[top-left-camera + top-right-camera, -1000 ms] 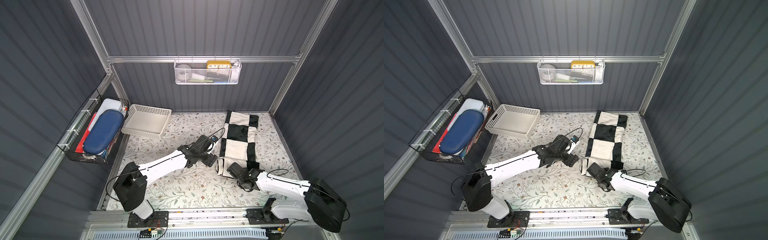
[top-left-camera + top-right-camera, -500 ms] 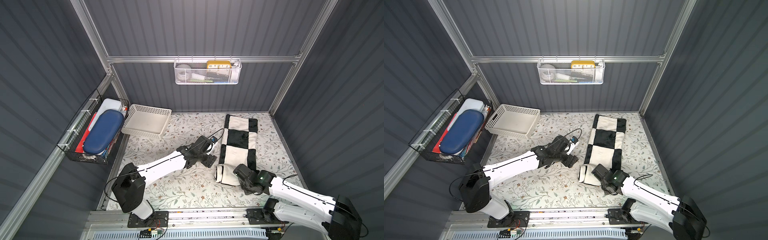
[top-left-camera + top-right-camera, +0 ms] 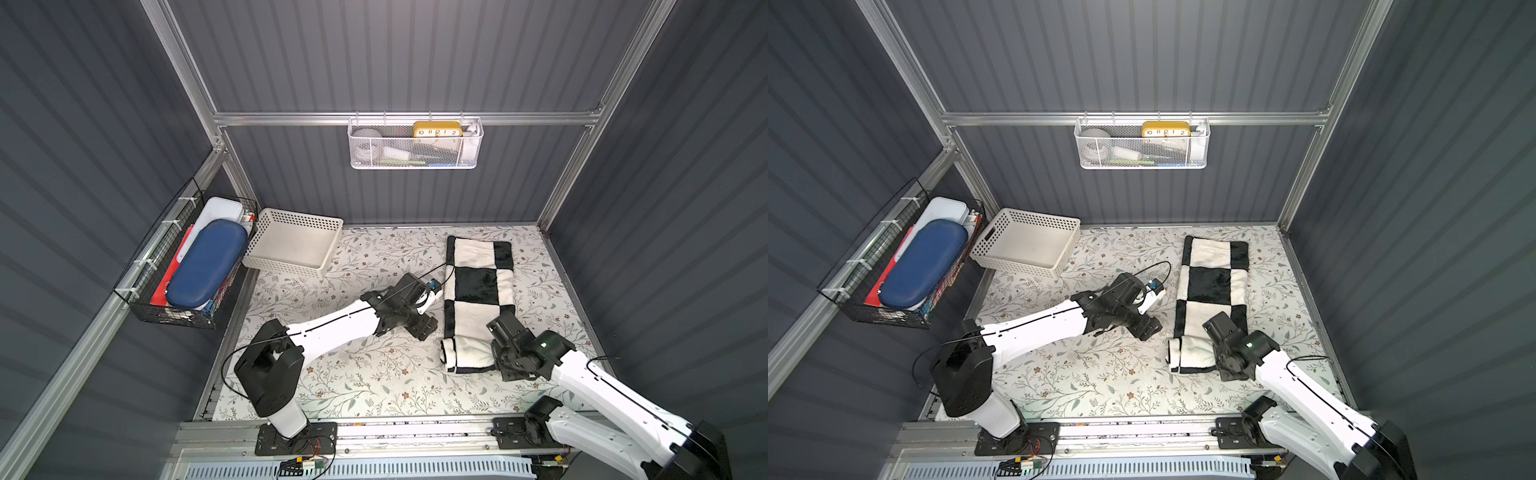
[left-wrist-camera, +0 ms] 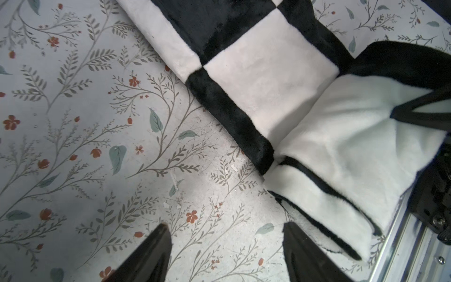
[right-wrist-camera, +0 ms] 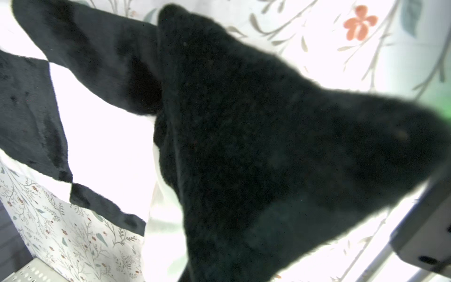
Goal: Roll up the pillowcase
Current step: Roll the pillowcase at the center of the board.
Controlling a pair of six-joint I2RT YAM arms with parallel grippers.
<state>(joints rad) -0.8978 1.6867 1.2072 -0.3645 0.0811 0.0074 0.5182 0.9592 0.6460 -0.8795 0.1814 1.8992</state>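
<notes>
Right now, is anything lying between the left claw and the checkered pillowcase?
Nothing but a narrow strip of bare floral table covering. The left wrist view shows the open left claw just short of the pillowcase.

Black-and-white checkered pillowcase, folded lengthwise, flat, near end partly rolled.

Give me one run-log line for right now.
pillowcase: near end rolled | left gripper: open, empty, beside it | right gripper: shut on pillowcase
</notes>
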